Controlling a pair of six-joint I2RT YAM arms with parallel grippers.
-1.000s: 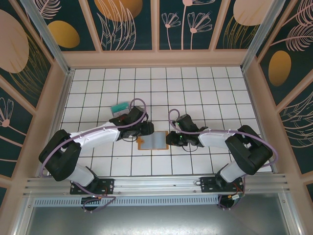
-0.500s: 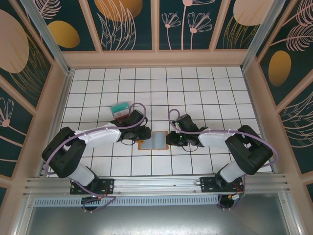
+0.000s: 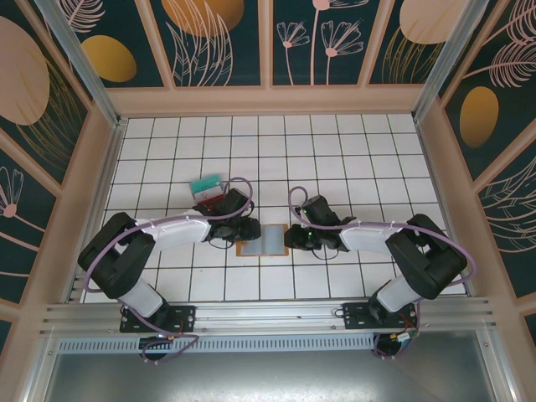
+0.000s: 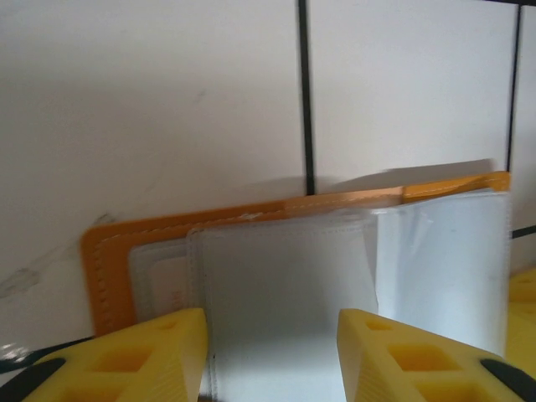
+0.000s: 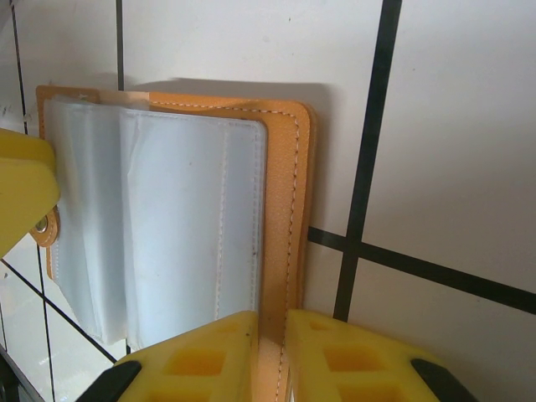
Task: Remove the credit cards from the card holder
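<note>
The card holder (image 3: 261,241) lies open on the table (image 3: 335,151); our right gripper (image 5: 270,352) is clamped on its orange edge; our left gripper (image 4: 272,352), fingers apart astride the sleeves (image 4: 285,293), should pinch one card only, drawing it out flat.

The table (image 3: 335,151) is a white surface ruled into squares by dark lines, filling the middle of the top view. The card holder (image 3: 266,241) lies open on it just below centre (clear sleeves up, orange border showing). Up and left of it lie loose cards (image 3: 204,184), one teal, one red.
</note>
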